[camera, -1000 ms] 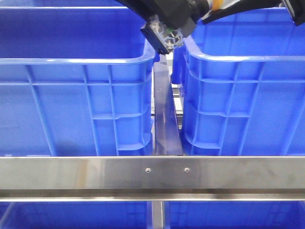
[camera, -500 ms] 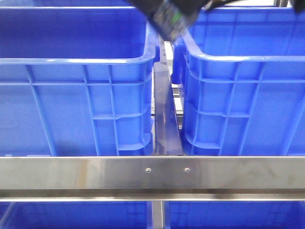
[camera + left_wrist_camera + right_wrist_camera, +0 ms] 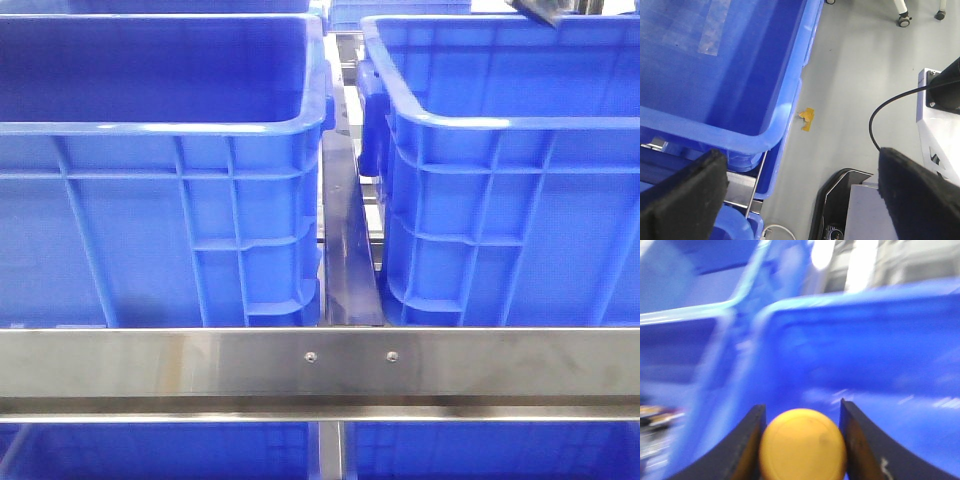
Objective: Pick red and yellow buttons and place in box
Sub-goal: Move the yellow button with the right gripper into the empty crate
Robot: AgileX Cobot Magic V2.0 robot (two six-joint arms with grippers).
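On the left, the left hand (image 3: 800, 200) hangs with fingers spread wide over a blue crate's (image 3: 715, 75) corner and grey floor (image 3: 850, 75); rightward, the right hand (image 3: 801, 440) grips the yellow button (image 3: 802, 445) above the blue box (image 3: 865, 365); the red button is unseen

Two crates stand side by side behind a horizontal metal rail (image 3: 320, 365): the left crate (image 3: 160, 180) and the right crate (image 3: 510, 190), separated by a narrow gap holding a metal divider strip (image 3: 350, 250). Further crates sit below the rail. In the right wrist view, a button (image 3: 802, 445) sits between the right gripper (image 3: 801, 450) fingers, above a crate interior
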